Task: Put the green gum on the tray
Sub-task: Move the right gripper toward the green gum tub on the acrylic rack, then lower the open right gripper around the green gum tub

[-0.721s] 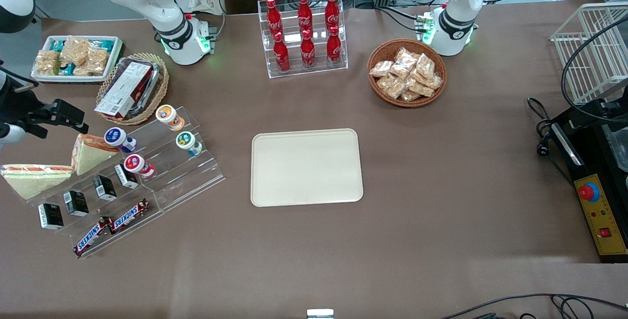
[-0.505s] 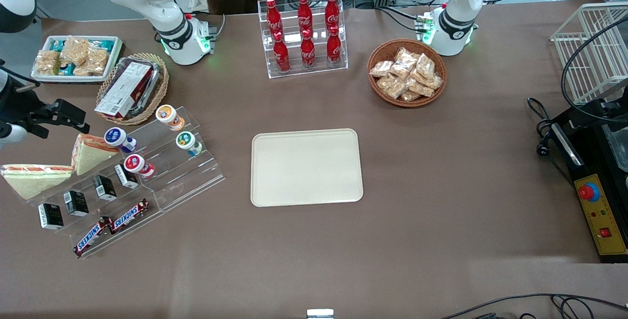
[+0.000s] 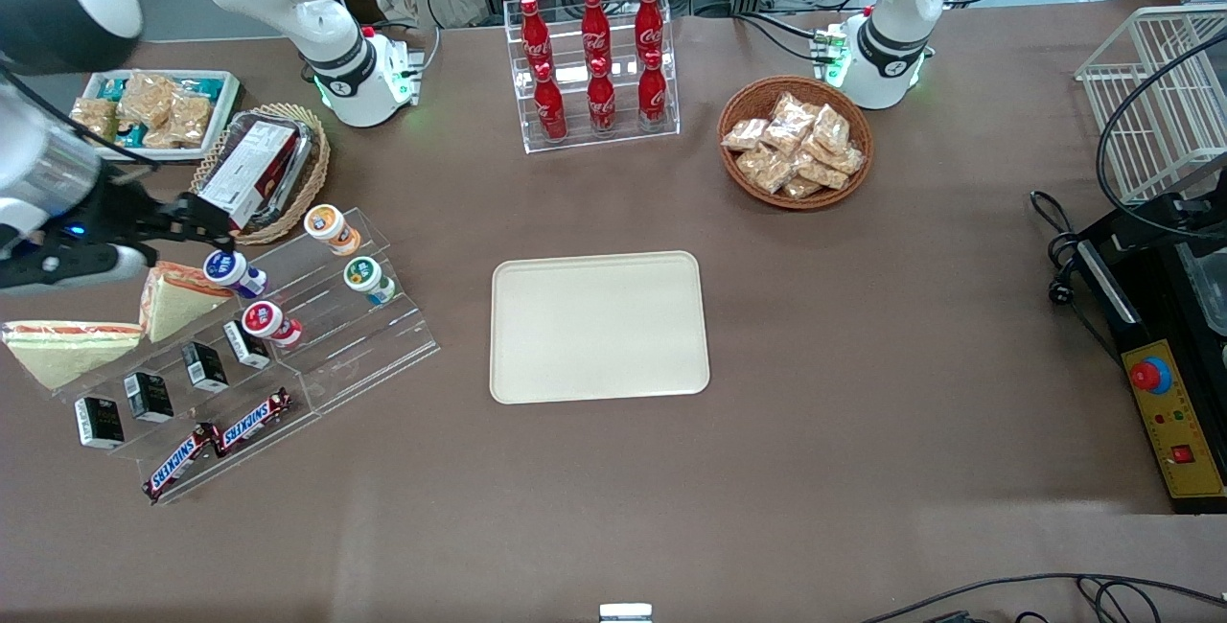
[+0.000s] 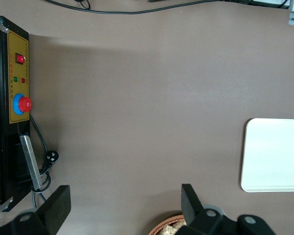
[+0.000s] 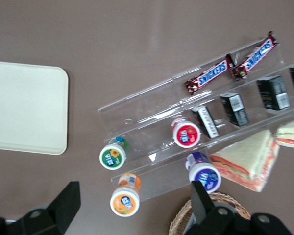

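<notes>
Your gripper [image 3: 206,225] hangs above the stand [image 3: 316,316], near the blue-lidded bottle [image 3: 227,270]; both fingers [image 5: 68,203] are cut off by the wrist view's edge. The tray [image 5: 27,107] is also cut there. Label print on the green gum [image 3: 362,276] is too small to read.

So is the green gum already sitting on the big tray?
No, the green gum sits on the clear stepped rack, the tray is bare, and the open hand hovers above the rack.
</notes>
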### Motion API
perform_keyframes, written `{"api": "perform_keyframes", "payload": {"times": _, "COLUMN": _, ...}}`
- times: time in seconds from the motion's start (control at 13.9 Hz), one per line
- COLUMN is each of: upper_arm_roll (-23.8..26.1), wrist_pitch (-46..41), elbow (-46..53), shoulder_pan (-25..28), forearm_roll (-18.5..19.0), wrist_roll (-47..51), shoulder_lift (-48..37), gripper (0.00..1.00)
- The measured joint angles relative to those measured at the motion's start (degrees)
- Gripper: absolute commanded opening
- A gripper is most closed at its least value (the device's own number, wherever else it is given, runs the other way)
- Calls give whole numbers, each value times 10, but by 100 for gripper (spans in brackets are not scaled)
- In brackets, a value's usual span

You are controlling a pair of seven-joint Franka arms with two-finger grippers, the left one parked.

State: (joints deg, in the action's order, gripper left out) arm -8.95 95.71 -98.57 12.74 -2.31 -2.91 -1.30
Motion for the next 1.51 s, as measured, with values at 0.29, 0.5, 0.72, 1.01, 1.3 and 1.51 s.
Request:
{"api": "perform_keyframes", "payload": {"times": 0.29, "upper_arm_roll": 42, "wrist_pitch": 130, "elbow": -130, "shoulder_pan": 18, "forearm_roll": 10, "wrist_roll": 60, "shoulder_lift": -13, "gripper": 100}}
{"api": "perform_keyframes", "payload": {"times": 0.5, "upper_arm_roll": 63, "wrist_pitch": 233, "elbow": -230, "shoulder_pan": 20, "forearm_roll": 14, "wrist_roll": 90, "shoulder_lift": -20, "gripper": 100}}
{"api": "perform_keyframes", "payload": {"times": 0.72, "upper_arm_roll": 62, "wrist_pitch": 319, "elbow": -313, "shoulder_pan": 19, "forearm_roll": 14, "wrist_roll": 90, "shoulder_lift": -23, "gripper": 100}}
{"api": "perform_keyframes", "payload": {"times": 1.01, "upper_arm_roll": 63, "wrist_pitch": 363, "elbow": -370, "shoulder_pan": 20, "forearm_roll": 14, "wrist_roll": 90, "shoulder_lift": -25, "gripper": 100}}
{"api": "perform_keyframes", "payload": {"times": 1.3, "upper_arm_roll": 63, "wrist_pitch": 404, "elbow": -408, "shoulder_pan": 20, "forearm_roll": 14, "wrist_roll": 95, "shoulder_lift": -26, "gripper": 100}}
{"api": "perform_keyframes", "payload": {"times": 1.51, "upper_arm_roll": 65, "wrist_pitch": 420, "elbow": -429, "shoulder_pan": 26, "forearm_roll": 14, "wrist_roll": 107, "shoulder_lift": -26, "gripper": 100}}
